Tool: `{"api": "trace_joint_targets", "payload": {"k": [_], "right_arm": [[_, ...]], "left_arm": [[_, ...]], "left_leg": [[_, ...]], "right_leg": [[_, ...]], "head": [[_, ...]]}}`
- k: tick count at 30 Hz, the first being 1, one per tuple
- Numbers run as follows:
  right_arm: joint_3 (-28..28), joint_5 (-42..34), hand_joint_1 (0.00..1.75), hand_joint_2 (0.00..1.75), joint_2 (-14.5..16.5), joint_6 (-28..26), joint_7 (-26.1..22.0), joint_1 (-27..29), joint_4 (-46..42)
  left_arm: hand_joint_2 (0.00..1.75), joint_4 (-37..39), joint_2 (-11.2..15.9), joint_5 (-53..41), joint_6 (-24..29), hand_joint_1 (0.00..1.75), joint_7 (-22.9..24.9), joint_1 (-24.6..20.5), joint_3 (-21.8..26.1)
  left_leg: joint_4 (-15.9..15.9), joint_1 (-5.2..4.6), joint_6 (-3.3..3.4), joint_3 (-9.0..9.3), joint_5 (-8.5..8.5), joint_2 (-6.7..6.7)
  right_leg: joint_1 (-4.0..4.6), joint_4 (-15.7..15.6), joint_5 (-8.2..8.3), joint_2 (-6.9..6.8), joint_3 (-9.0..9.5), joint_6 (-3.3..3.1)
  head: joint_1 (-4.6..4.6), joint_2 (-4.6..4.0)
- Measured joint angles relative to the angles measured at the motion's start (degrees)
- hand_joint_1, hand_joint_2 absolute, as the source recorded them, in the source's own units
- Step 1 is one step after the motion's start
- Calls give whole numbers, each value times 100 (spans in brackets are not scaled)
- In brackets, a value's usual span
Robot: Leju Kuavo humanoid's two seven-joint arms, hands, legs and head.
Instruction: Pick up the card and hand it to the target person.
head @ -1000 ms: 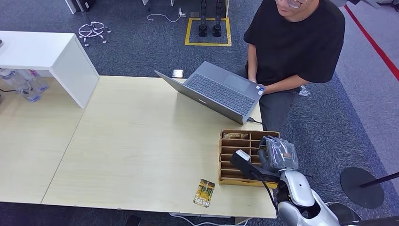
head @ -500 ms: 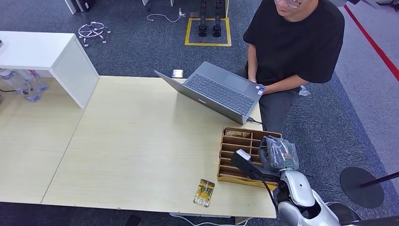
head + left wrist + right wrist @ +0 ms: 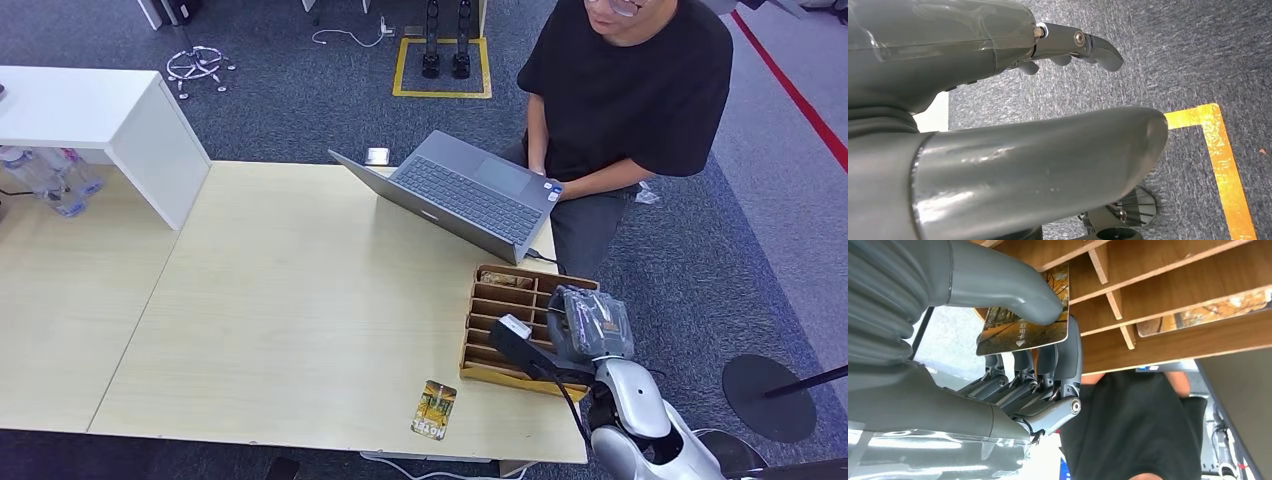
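My right hand (image 3: 590,325) hovers over the right side of the wooden card rack (image 3: 498,345) at the table's near right corner. In the right wrist view the right hand (image 3: 1013,370) pinches a card (image 3: 1025,330) with an autumn-tree picture between thumb and fingers, just off the rack's wooden slots (image 3: 1168,295). Another card (image 3: 1218,310) lies in a slot (image 3: 505,281) at the rack's far end. A person in a black shirt (image 3: 630,80) sits behind the laptop. My left hand (image 3: 1068,45) hangs over the carpet, fingers loosely apart, holding nothing.
An open grey laptop (image 3: 455,195) stands between the rack and the person. A yellow card packet (image 3: 433,409) lies near the table's front edge. A white box (image 3: 110,120) and water bottles (image 3: 50,180) sit at the far left. A small silver object (image 3: 377,156) rests at the table's back edge.
My right hand has drifted slightly away from me and to the left over the rack. The rack has shifted slightly with it. The person and laptop have not moved.
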Motion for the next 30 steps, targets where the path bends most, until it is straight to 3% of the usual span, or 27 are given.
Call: {"api": "trace_joint_targets", "payload": {"k": [9, 19, 30], "right_arm": [[13, -55, 174, 175, -1, 96, -26, -29, -16], [14, -97, 175, 175, -61, 229, 20, -87, -179], [-107, -92, 175, 175, -322, 585, 284, -247, -974]], "left_arm": [[0, -1, 0, 0, 0, 0, -3, 0, 0], [0, -1, 0, 8, 0, 0, -3, 0, 0], [0, -1, 2, 35, 32, 0, -2, 2, 1]], "left_leg": [[0, 0, 0, 0, 0, 0], [0, 0, 0, 0, 0, 0], [0, 0, 0, 5, 0, 0]], "right_leg": [[0, 0, 0, 0, -1, 0], [0, 0, 0, 0, -1, 0], [0, 0, 0, -1, -1, 0]], "head": [[0, 0], [-1, 0], [-1, 0]]}}
